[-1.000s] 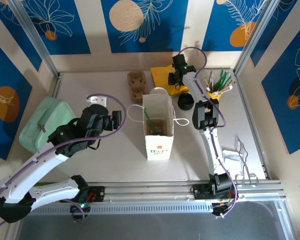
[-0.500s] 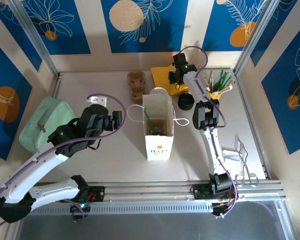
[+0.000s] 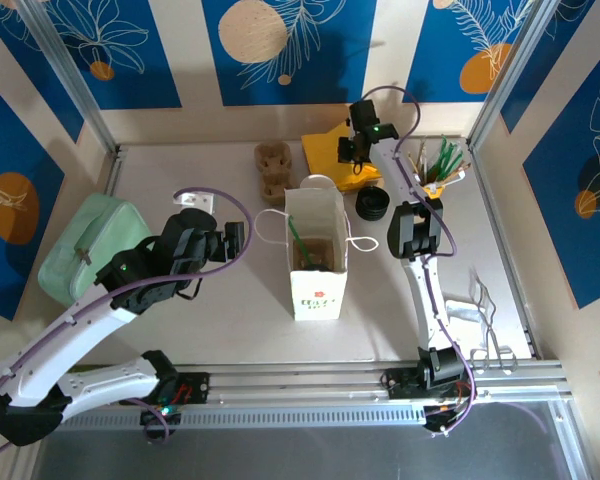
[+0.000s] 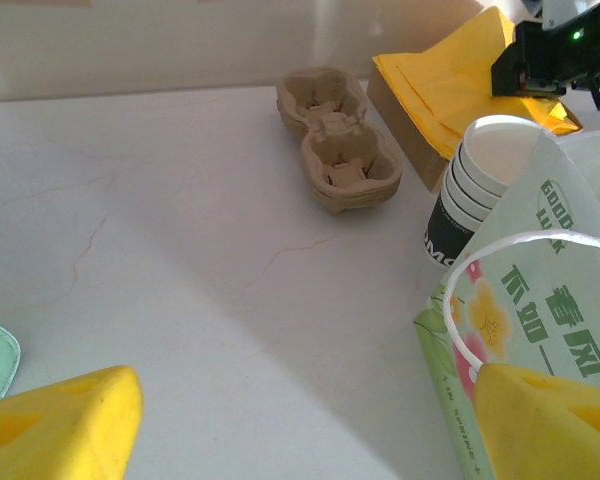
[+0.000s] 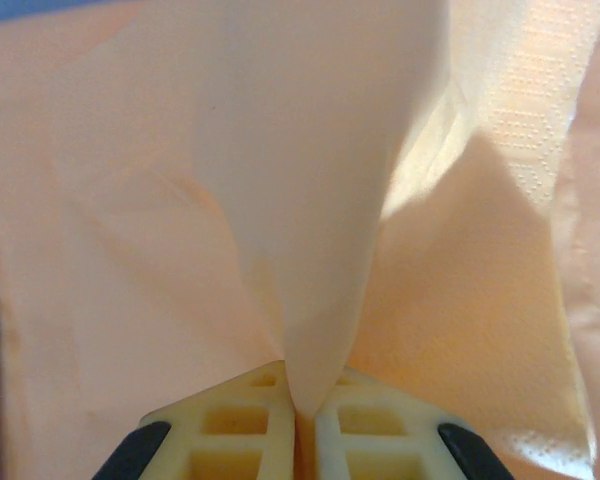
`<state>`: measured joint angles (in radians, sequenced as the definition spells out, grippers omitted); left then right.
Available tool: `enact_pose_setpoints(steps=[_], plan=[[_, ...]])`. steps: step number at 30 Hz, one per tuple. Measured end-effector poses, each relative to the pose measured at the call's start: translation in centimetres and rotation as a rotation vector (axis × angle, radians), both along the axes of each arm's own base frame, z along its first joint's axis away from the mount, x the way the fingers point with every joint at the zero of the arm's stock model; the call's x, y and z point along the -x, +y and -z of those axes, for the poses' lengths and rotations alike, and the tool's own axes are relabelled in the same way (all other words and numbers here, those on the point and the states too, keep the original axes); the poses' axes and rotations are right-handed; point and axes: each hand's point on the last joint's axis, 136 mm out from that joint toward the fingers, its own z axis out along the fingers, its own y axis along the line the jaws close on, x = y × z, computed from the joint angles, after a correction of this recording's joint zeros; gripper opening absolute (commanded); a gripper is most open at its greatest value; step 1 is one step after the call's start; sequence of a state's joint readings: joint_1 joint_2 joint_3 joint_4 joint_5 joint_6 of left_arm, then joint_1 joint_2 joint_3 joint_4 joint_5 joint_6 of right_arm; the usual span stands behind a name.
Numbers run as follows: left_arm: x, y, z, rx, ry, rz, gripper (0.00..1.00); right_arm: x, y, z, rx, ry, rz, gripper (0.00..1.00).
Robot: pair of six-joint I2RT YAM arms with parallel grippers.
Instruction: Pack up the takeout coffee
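**Right gripper pinches a napkin; left hangs open**

The left gripper (image 4: 305,395) hangs over bare table, its jaws spread wide, left of the paper bag (image 3: 318,290). In the bag's mouth a green straw (image 3: 296,243) leans beside a dark shape. Whether that is the takeout coffee I cannot tell. At the far side, the right gripper (image 5: 298,400) is clamped on a fold of yellow napkin (image 5: 310,200).

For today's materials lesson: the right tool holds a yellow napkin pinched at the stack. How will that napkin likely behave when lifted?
Probably floppy: the napkin folds into a tent above the right tool, whose jaws are shut on it. Likely light, being thin embossed paper. It might tear, or drag neighbouring sheets of the yellow stack.
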<state>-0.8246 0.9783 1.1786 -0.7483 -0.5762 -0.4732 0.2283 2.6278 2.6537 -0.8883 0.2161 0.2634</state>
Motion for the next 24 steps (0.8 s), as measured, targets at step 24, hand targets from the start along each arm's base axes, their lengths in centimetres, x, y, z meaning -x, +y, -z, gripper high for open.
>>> enact_pose_setpoints(steps=[24], plan=[[0.4,0.0,-0.4,0.023,-0.006,0.014,0.86,0.3,-0.2,-4.4,-0.035,-0.054,0.011,0.22]])
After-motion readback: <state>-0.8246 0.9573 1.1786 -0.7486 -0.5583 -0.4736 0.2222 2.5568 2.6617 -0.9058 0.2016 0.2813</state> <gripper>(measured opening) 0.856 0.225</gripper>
